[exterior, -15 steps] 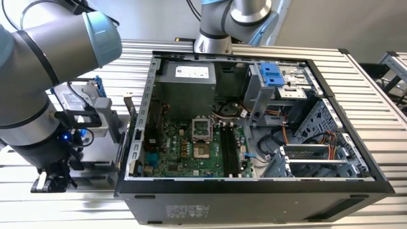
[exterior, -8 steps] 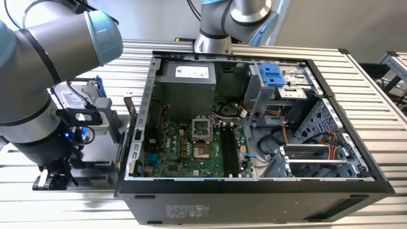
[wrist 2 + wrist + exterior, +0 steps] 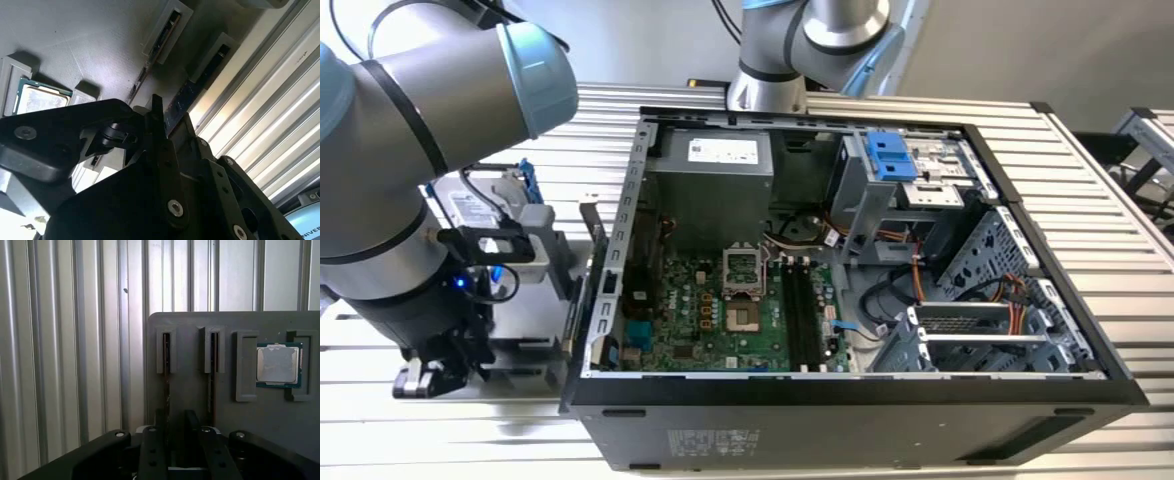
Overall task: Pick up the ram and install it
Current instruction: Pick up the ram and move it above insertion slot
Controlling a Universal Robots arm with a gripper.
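Step in hand: pickup, not install. Your gripper (image 3: 175, 417) is down over the grey holder plate (image 3: 195, 330). The plate sits on the ribbed metal table (image 3: 75, 340), outside the case (image 3: 854, 395) on the exterior view's left. The fingers (image 3: 159, 420) are apart, one on each side of the ram (image 3: 166, 355). As I read the first wrist view, they straddle it and are not clamped.

The ram stands on edge in a narrow grey clip slot, a thin dark blade, not yet lifted. A second stick (image 3: 214, 352) stands parallel in the neighbouring slot, just beside it (easy to clip with the outer finger, so watch that side). Beyond it, a square silver chip (image 3: 278, 364) with a green rim lies flat in its own pocket.

What the grab calls for, in my judgement: stick centred between the pads, squeeze on the flat faces, straight pull along the slot, no twist. The board looks thin and stiff and will likely bind if cocked.

Materials:
- Holder: matte grey plastic, faint texture, squared pockets.
- Table: bright grooved aluminium, glare-prone.
- Gripper body: black, hard, bolted.
- Inside the case: the long black slots (image 3: 803, 310) on the green motherboard (image 3: 694, 310) look empty.
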